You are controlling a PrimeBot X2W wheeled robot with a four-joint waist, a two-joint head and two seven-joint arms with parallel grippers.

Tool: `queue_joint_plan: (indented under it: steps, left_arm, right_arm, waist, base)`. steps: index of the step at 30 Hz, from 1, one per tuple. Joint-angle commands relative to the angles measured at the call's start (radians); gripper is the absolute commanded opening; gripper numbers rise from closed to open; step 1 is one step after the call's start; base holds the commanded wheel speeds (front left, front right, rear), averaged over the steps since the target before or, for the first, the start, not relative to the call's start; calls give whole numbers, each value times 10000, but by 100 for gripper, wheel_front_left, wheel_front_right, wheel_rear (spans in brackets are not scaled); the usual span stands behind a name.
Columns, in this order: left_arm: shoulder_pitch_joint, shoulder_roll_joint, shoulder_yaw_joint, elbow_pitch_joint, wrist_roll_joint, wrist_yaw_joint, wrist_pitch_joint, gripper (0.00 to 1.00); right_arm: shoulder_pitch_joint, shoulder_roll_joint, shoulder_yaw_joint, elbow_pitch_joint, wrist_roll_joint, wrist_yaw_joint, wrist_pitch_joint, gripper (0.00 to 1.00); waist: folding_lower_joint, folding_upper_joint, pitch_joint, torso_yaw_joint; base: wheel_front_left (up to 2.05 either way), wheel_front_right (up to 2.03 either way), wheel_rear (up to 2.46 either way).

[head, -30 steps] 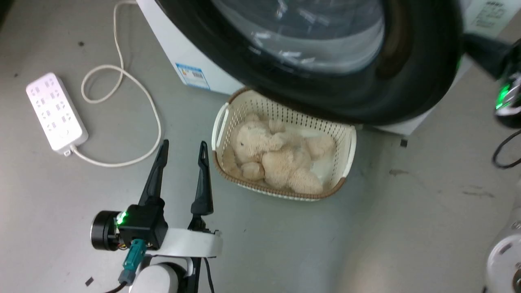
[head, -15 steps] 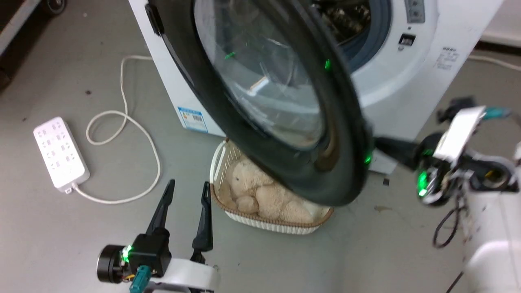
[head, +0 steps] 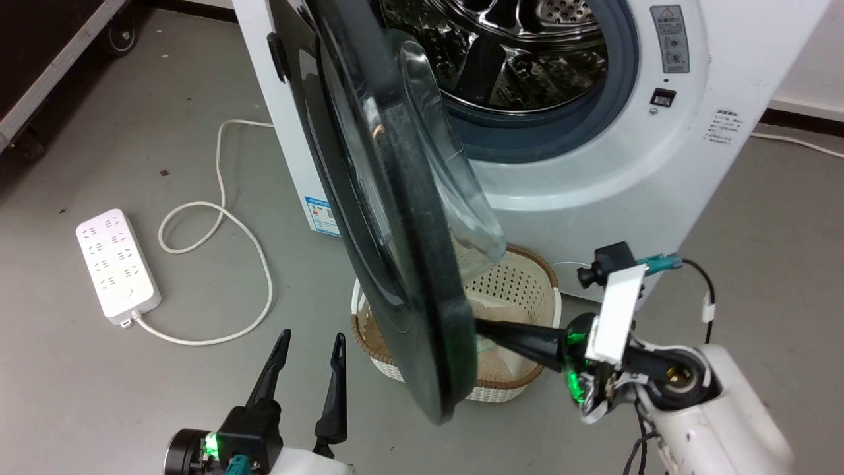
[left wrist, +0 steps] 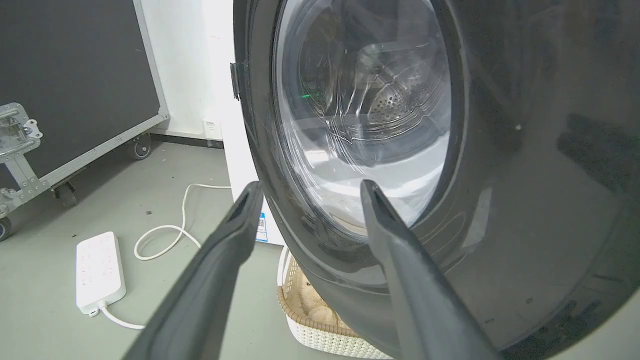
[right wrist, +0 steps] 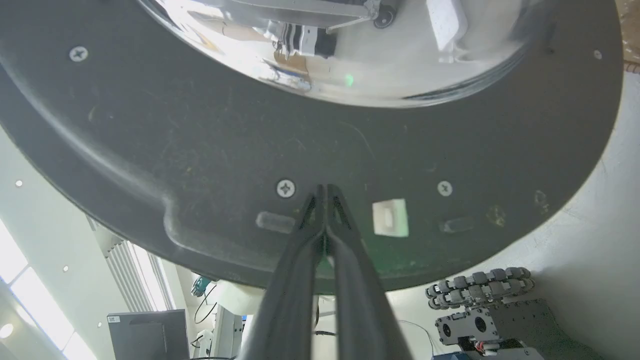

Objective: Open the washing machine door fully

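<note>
The white washing machine stands at the top, its steel drum exposed inside the grey gasket. The glossy black washing machine door is swung out and stands nearly edge-on to me, glass bowl bulging toward the machine. My right gripper is shut, its tips pressed against the door's inner face near the lower rim; in the right wrist view the right gripper touches beside a screw. My left gripper hangs open low at the left, facing the door's outer side.
A white basket with a plush bear sits on the floor under the door. A white power strip and its looped cable lie at the left. A black wheeled case stands at the far left.
The head camera has tilted up. The door has swung further from the machine, uncovering the drum opening, with my shut right gripper following against its inner side. The left gripper stays open.
</note>
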Motion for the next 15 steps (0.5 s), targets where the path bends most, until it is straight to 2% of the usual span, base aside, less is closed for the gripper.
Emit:
queue_joint_plan:
  steps: [1,5,6,7,8,12,15]
  left_arm:
    - [82,10,-1,53,-22,-57,-53,100]
    - [6,10,22,138,-89,-110,-53,100]
    - [-9,10,44,142,-123,-126,-53,100]
    - [-26,10,71,146,-161,-142,-53,100]
    - [-42,10,100,150,-202,-160,-53,100]
    - [-130,10,208,156,-362,-265,-53,100]
    - [-212,10,307,142,-436,-337,-53,100]
  right_arm:
    - [251,25,206,-134,162,-4,-207,0]
    - [357,26,510,-242,37,-4,-688,0]
    - [362,25,453,-268,-93,-4,-878,4]
    - [370,11,387,-341,-232,-4,-1059,80]
    - [394,-28,291,-444,-367,-4,-1256,100]
    - [591,-405,-297,-1293,-1212,-4,-2611,100]
    - [873,-1116,-452,-2538,-2709,-4,-4221,100]
  waist:
    - [0,0,0,23]
    - [0,0,4,-16]
    - [0,0,-11,-51]
    - [0,0,-33,-94]
    - [0,0,-63,-147]
    - [0,0,-191,-417]
    - [0,0,-286,-657]
  base:
    - [0,0,0]
    - [0,0,0]
    - [0,0,0]
    - [0,0,0]
    - [0,0,0]
    - [0,0,0]
    - [0,0,0]
